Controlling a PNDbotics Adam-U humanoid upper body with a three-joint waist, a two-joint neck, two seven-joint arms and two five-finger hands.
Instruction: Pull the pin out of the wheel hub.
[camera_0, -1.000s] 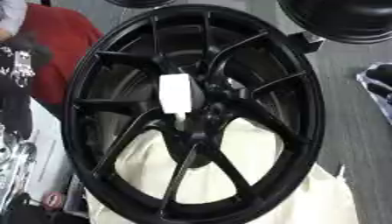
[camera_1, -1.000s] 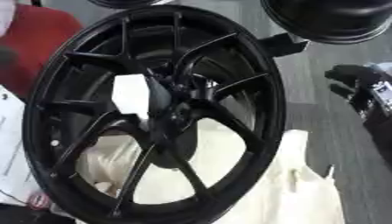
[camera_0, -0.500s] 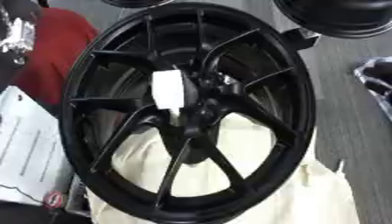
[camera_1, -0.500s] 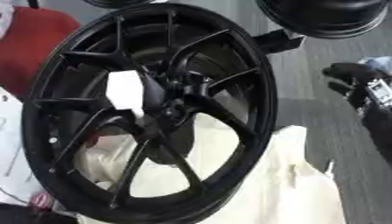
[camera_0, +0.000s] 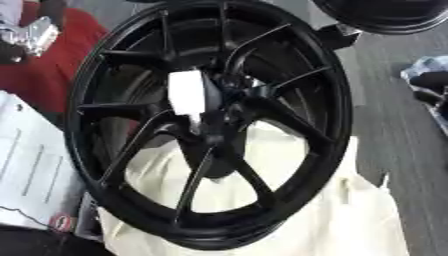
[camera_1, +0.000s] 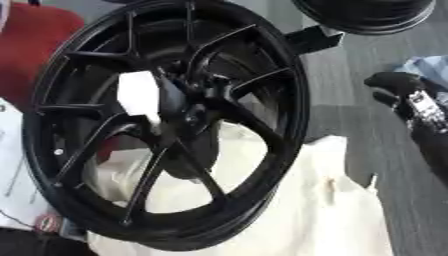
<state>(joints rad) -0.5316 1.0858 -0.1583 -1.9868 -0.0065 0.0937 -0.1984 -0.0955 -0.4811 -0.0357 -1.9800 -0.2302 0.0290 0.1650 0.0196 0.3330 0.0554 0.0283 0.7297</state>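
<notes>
A black multi-spoke wheel hub (camera_0: 337, 100) stands tilted on a cream cloth (camera_0: 350, 215) and fills most of both views. A white blocky pin (camera_0: 186, 93) sticks out at its centre, beside the dark middle boss. No hand touches the pin or the wheel. A silver and black piece that looks like my left hand (camera_0: 31, 35) shows at the upper left over a red surface. A black and silver shape that looks like my right hand (camera_1: 404, 95) shows at the right edge, well apart from the wheel. Both are blurred.
A second black wheel (camera_0: 376, 17) lies at the upper right, close to the hub's rim. White printed sheets (camera_0: 26, 165) lie at the left. A red surface (camera_0: 52, 75) sits behind the wheel at the left. Grey floor (camera_0: 394, 140) runs along the right.
The whole picture has shifted slightly and the wheel fills about as much of it as before, so the camera has barely moved. The white pin stays in the same place on the hub.
</notes>
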